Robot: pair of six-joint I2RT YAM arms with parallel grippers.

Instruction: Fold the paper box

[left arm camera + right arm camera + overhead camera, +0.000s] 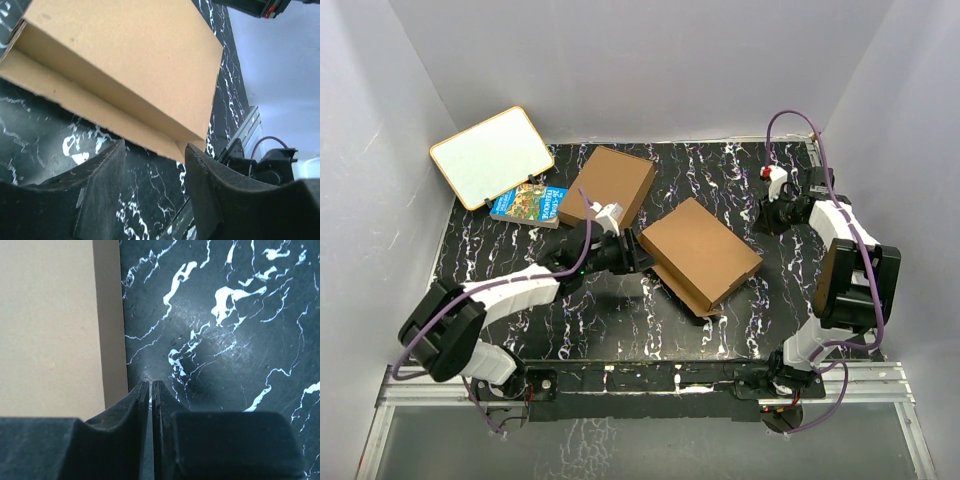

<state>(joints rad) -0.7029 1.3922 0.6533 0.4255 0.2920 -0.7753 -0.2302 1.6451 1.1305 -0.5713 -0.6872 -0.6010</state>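
paper box (700, 255) sat mid-frame, flap showing along its lower edge | left gripper (156, 146) fingers apart at its left corner | right gripper (151, 385) pressed together, empty, upper right | judged best: pinch the flap only, brace against sliding

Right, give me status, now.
Left pincer open at box edge. Right pincer shut, off to the right. Box mid-table, flap sticking out underneath. Second box behind, apart.
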